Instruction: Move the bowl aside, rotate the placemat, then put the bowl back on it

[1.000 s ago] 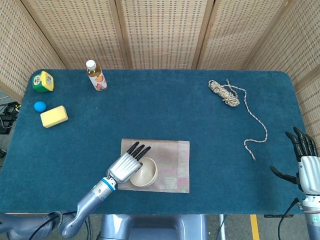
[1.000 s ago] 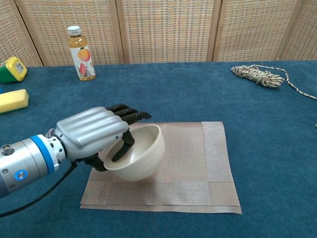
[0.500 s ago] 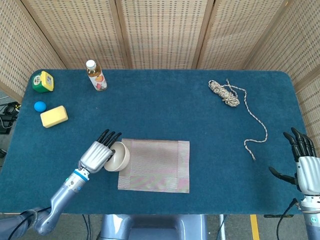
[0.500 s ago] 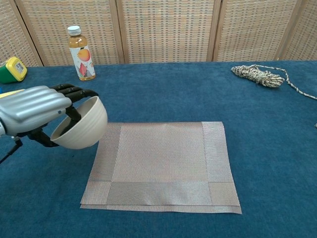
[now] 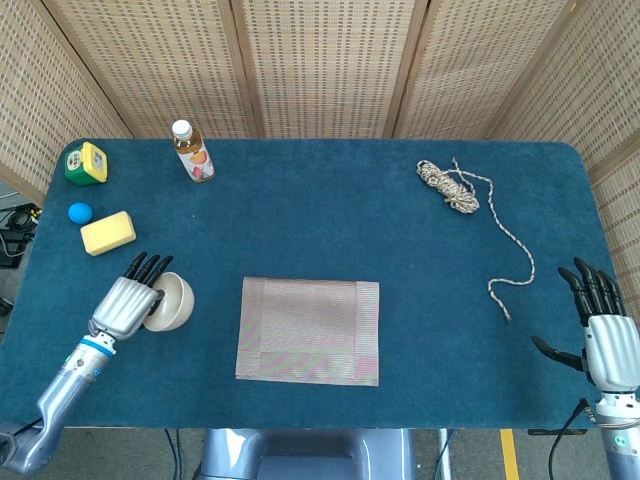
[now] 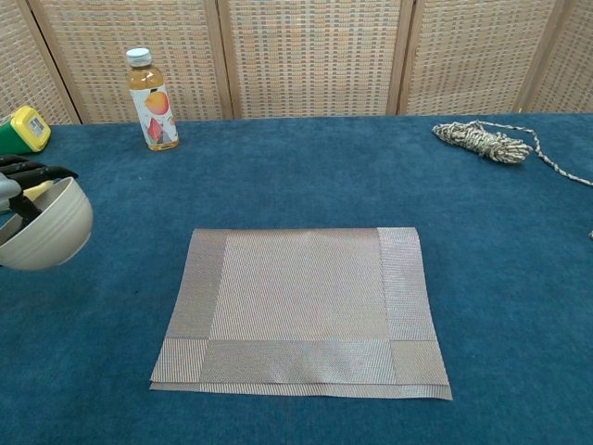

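The left hand [image 5: 128,300] grips the cream bowl [image 5: 170,302] by its rim, with the dark fingers [image 5: 147,266] hooked over the edge into the bowl's interior. The bowl is tilted, its opening turned toward the hand; in the chest view it appears at the left frame edge, and whether it touches the blue table cover [image 5: 320,210] cannot be determined. The bowl lies left of the woven placemat [image 5: 309,330], clear of the mat's left edge. The placemat lies flat near the front centre of the table, long sides parallel to the front edge, with nothing on it. The right hand [image 5: 600,338] is at the front right corner of the table, fingers extended and spread, thumb out to the side, holding nothing. At the rear left stands a juice bottle [image 5: 192,151] with a white cap. A green and yellow tape measure [image 5: 86,163], a blue ball [image 5: 80,212] and a yellow sponge [image 5: 108,232] lie along the left edge. A coiled rope [image 5: 449,187] lies at the rear right, its loose end trailing toward the front.
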Available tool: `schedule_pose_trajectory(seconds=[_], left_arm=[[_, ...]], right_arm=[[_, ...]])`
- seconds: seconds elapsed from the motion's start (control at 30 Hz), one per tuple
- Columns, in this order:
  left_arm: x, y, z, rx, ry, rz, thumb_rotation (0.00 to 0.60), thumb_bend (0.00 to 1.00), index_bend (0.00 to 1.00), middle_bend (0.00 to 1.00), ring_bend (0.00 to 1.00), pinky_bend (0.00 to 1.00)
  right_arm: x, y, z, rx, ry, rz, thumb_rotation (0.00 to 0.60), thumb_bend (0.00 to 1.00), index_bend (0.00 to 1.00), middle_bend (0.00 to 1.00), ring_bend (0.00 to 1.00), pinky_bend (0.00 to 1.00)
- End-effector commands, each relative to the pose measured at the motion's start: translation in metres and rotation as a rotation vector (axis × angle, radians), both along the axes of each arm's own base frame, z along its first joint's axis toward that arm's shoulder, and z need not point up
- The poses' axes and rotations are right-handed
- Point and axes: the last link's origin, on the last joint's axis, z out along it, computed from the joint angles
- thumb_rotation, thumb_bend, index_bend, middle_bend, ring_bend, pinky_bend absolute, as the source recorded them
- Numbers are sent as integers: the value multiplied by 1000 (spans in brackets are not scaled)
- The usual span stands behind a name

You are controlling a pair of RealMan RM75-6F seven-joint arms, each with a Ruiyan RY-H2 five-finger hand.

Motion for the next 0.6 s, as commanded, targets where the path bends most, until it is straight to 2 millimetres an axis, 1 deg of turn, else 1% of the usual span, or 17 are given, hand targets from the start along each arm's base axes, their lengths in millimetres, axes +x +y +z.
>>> schedule_pose_trajectory(seconds=[0.03, 0.07, 0.13, 0.23, 0.4, 0.6], left_arm=[[-17, -3, 7, 6, 19, 33, 600, 421, 689, 0, 0, 0], [-22, -3, 8, 8, 27, 39, 600, 421, 687, 0, 0, 0], [-39, -6, 13, 13, 54, 81, 600, 421, 685, 0, 0, 0], [-51, -8, 12, 6, 65, 109, 600, 421, 677, 0, 0, 0], [-59, -9, 7, -11, 82, 128, 600, 421, 672, 0, 0, 0], [-62, -9, 1, -25, 89, 140, 600, 421, 658, 0, 0, 0]], right_arm=[[1, 0, -1, 0, 0, 3, 600, 106, 123, 0, 0, 0], [1, 0, -2, 0, 1, 3, 600, 106, 123, 0, 0, 0], [1, 0, -2, 1, 5, 3, 600, 106, 123, 0, 0, 0], [2, 0, -3, 1, 7, 5, 600, 106, 123, 0, 0, 0], [2, 0, -3, 0, 6, 6, 600, 106, 123, 0, 0, 0], [1, 0, -2, -4, 3, 6, 600, 106, 123, 0, 0, 0]])
